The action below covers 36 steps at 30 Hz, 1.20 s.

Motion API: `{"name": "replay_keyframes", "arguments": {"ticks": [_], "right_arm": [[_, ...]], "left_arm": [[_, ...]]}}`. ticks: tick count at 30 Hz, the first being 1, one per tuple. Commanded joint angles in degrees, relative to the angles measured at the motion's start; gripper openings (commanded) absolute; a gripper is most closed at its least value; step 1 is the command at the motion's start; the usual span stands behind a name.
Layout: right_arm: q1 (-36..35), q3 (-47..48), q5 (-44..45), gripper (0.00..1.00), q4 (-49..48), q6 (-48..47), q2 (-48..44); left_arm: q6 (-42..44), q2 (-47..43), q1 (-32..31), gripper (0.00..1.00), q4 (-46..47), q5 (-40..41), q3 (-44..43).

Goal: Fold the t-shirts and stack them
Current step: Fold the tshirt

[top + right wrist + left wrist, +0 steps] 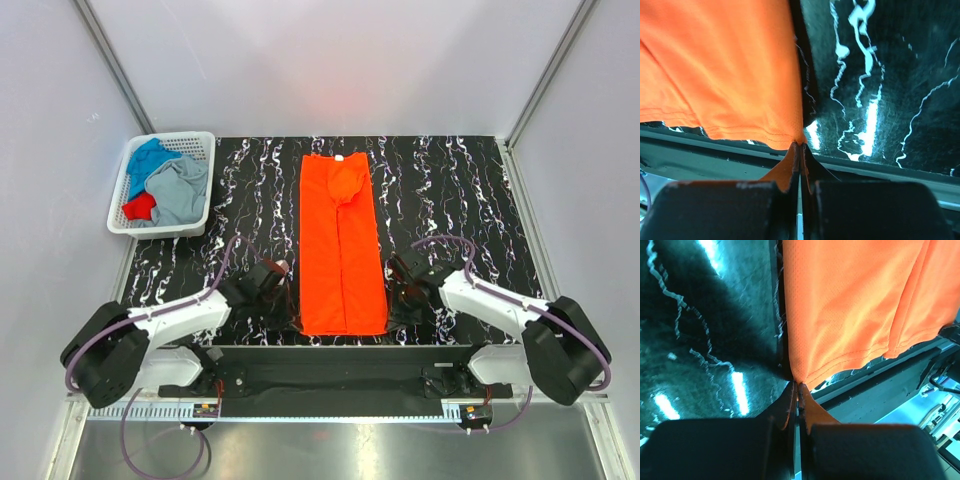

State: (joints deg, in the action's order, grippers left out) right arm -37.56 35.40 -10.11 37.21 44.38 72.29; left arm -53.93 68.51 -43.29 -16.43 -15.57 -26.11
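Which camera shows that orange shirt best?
The top external view: the whole orange shirt lies folded into a long strip. The wrist views show only hem corners pinched by the left claw and right claw.

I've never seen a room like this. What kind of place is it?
Probably a robot test booth: plain white walls box in a black marbled table, and the left claw and right claw each pinch an orange t-shirt near a white basket.
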Motion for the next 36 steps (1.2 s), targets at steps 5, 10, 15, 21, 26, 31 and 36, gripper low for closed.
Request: {"name": "replay_keyframes", "arguments": {"ticks": [5, 10, 15, 21, 26, 31, 36], "right_arm": [[-0.6, 10.7, 4.8, 0.0, 2.7, -5.6, 6.2], [-0.2, 18.1, 7.6, 0.0, 5.3, -9.0, 10.6], [2.5, 26.6, 7.6, 0.0, 6.8, -13.8, 16.5], [9.0, 37.3, 6.3, 0.0, 8.8, -19.6, 23.6], [12.8, 49.8, 6.6, 0.0, 11.2, -24.2, 31.6], [14.8, 61.1, 7.2, 0.0, 12.4, -27.2, 40.1], [16.4, 73.4, 8.1, 0.0, 13.0, -29.9, 48.7]], "left_arm": [[1.5, 5.8, 2.1, 0.0, -0.3, 0.9, -10.1], [4.8, 9.8, 5.7, 0.0, -3.4, 0.1, -17.5], [7.8, 15.2, 10.0, 0.0, -5.6, -0.7, -24.2], [11.3, 22.7, 16.0, 0.0, -8.5, -1.2, -33.8], [13.2, 31.4, 20.7, 0.0, -9.4, -4.3, -44.5], [14.0, 39.4, 23.9, 0.0, -12.0, -3.9, -56.7], [14.3, 46.6, 26.8, 0.0, -11.2, -6.1, -66.6]]}}
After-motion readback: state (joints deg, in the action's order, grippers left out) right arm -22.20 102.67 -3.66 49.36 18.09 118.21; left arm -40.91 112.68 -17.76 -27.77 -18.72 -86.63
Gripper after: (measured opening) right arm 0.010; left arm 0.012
